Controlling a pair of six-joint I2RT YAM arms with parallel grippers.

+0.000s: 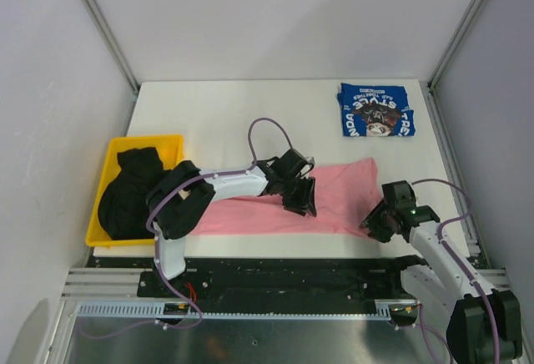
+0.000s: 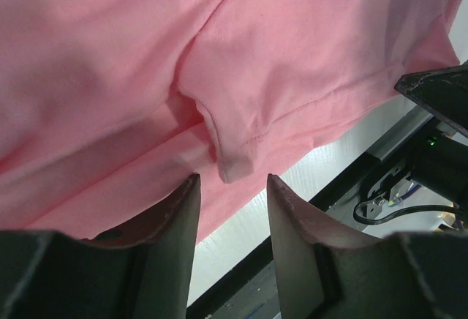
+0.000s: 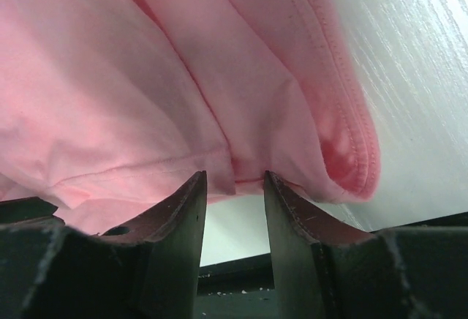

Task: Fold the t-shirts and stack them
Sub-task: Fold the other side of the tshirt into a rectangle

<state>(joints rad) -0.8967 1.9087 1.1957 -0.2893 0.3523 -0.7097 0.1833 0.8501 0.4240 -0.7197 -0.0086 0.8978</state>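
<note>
- A pink t-shirt (image 1: 334, 193) is spread flat along the near edge of the table (image 1: 217, 113), running from beside the yellow bin towards the table's right side, with its longer side parallel to that edge.
- The left gripper (image 2: 232, 184) is held over the near middle of the table, above the pink t-shirt, just right of its middle.
- Its fingers (image 2: 183, 213) are seen apart. A small folded tip of pink cloth lies just ahead of the gap, and no cloth is seen clamped between them, so the gripper is released.
- The right gripper (image 3: 235, 180) is placed at the near right of the table, at the right-hand end of the pink t-shirt.
- Its jaws are likewise parted. A stitched hem is draped just past the fingertips (image 3: 281, 194), and bare table is seen through the gap, so nothing is grasped.
- A blue t-shirt (image 1: 375, 109) with white lettering is laid folded at the far right corner of the table, well apart from both grippers.
- A yellow bin (image 1: 142, 140) is set at the left edge of the table, and black t-shirts (image 1: 129, 197) are heaped inside it.
</note>
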